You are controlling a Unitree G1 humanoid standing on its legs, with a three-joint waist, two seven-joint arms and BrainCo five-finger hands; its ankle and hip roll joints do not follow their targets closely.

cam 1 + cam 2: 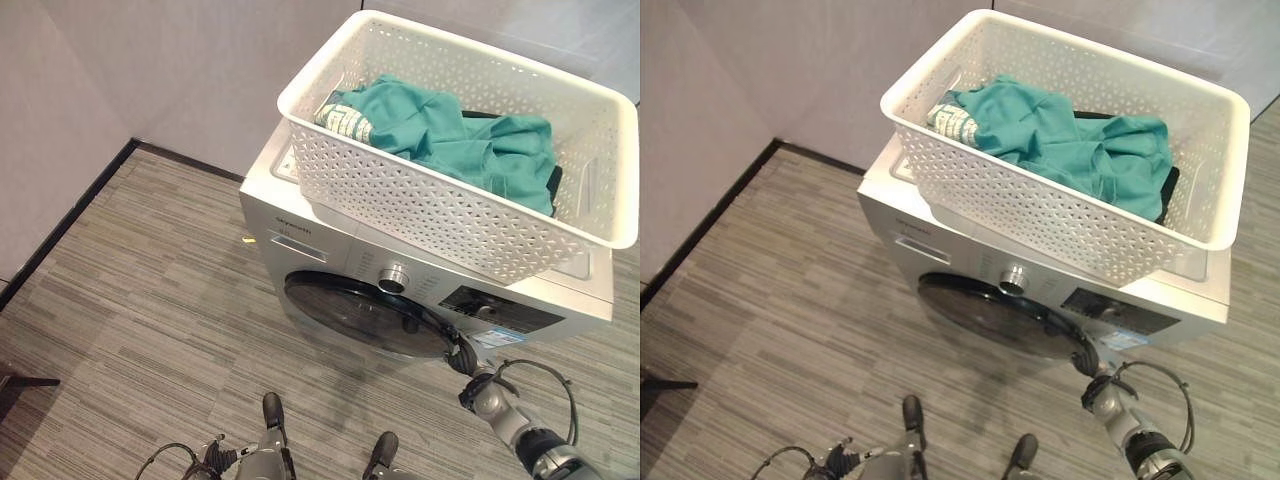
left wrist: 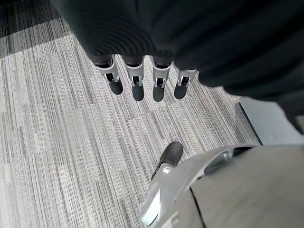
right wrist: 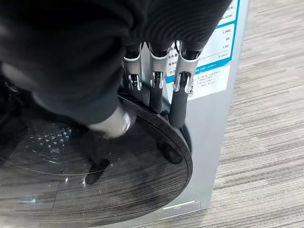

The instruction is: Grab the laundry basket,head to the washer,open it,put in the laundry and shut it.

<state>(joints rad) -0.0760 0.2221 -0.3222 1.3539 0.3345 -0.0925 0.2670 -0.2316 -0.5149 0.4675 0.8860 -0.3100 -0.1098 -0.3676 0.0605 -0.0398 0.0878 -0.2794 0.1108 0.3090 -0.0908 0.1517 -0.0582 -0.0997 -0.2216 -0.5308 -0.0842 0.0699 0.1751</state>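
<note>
Fingers of the left hand (image 2: 137,83) hang straight and released over the floor (image 1: 150,300), near left, well apart from the washer (image 1: 300,235). The laundry basket (image 1: 420,205) with green laundry (image 1: 450,135) rests on the washer top. Right hand (image 3: 161,90) fingers hook behind the right edge of the door (image 3: 95,161), still closed, so it is the nearer hand.

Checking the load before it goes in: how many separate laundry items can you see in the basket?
3. A teal garment fills the middle of the white basket; a rolled striped piece lies at its left end; dark cloth peeks out at the right. More may be hidden underneath.
</note>
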